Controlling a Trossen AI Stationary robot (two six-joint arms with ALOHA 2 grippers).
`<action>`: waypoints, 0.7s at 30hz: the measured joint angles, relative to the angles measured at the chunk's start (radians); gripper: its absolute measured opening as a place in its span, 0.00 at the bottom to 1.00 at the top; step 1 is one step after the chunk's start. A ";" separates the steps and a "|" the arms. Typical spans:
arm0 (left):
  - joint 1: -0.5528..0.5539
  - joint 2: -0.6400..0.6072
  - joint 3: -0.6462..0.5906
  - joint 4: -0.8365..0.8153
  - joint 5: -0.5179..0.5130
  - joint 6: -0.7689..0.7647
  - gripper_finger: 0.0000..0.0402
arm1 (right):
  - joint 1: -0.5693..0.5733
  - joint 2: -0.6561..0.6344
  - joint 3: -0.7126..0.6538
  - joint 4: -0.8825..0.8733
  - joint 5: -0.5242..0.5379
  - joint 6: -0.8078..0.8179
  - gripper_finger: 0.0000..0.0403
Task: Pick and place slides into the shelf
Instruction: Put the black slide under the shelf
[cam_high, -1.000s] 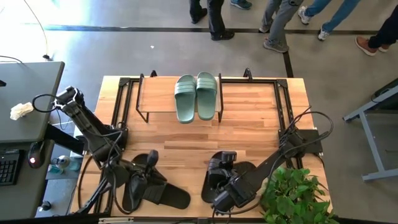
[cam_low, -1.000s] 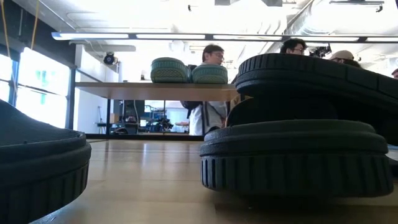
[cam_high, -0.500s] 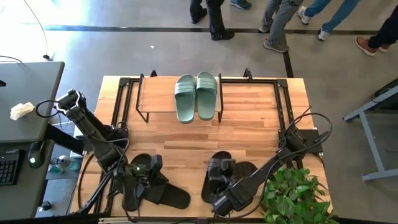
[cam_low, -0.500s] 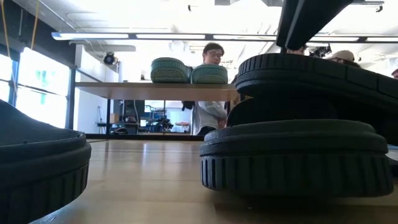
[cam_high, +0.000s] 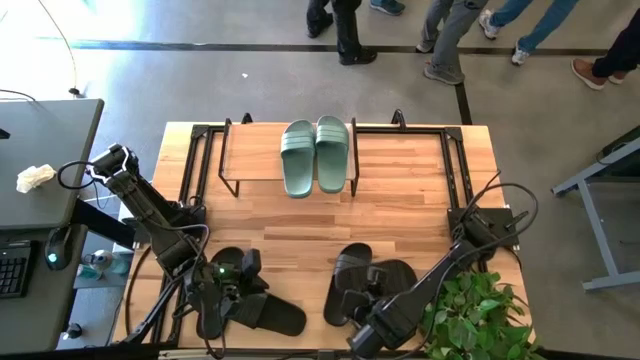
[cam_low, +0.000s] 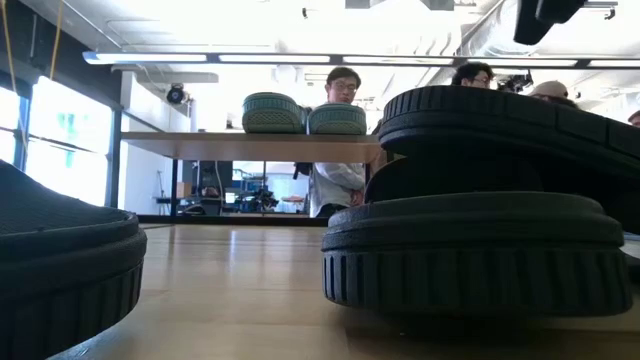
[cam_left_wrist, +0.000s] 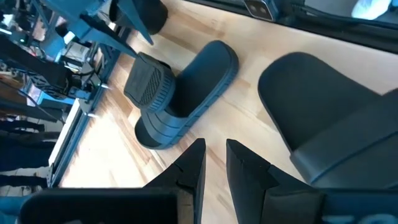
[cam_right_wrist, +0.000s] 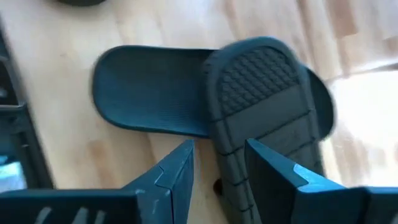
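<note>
The sage-green slides (cam_high: 315, 155) (cam_low: 305, 113) rest side by side on the shelf (cam_high: 255, 155) (cam_low: 250, 145) at the table's far side. One black pair (cam_high: 375, 275) (cam_low: 480, 200) lies near the table's near edge, one slide sole-up across the other (cam_right_wrist: 249, 106). My right gripper (cam_high: 358, 298) (cam_right_wrist: 217, 152) hovers open above that pair, touching nothing. The other black pair (cam_high: 255, 310) (cam_left_wrist: 336, 118) lies at the near left. My left gripper (cam_high: 245, 268) (cam_left_wrist: 214, 149) hangs over the bare wood beside it, fingers a narrow gap apart.
A potted plant (cam_high: 475, 310) crowds the near right corner. Black metal frames (cam_high: 195, 170) (cam_high: 455, 170) stand along the table's left and right sides. Bare wood lies between the shelf and the black pairs. People (cam_low: 340, 150) stand beyond the far edge.
My right gripper has drawn back toward the near edge and come down, uncovering the right black pair; in the low view its arm has moved almost out of the picture. My left gripper has come down slightly. No slide has moved.
</note>
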 joint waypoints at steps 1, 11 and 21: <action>0.000 0.000 0.000 0.000 0.000 0.000 0.13 | 0.006 0.000 0.000 -0.012 0.020 0.013 0.33; 0.000 0.000 0.000 -0.012 0.000 0.000 0.13 | 0.023 0.050 0.000 -0.032 0.033 0.028 0.33; 0.000 0.000 0.000 -0.012 0.000 0.000 0.13 | 0.022 0.116 0.000 -0.125 0.066 0.121 0.33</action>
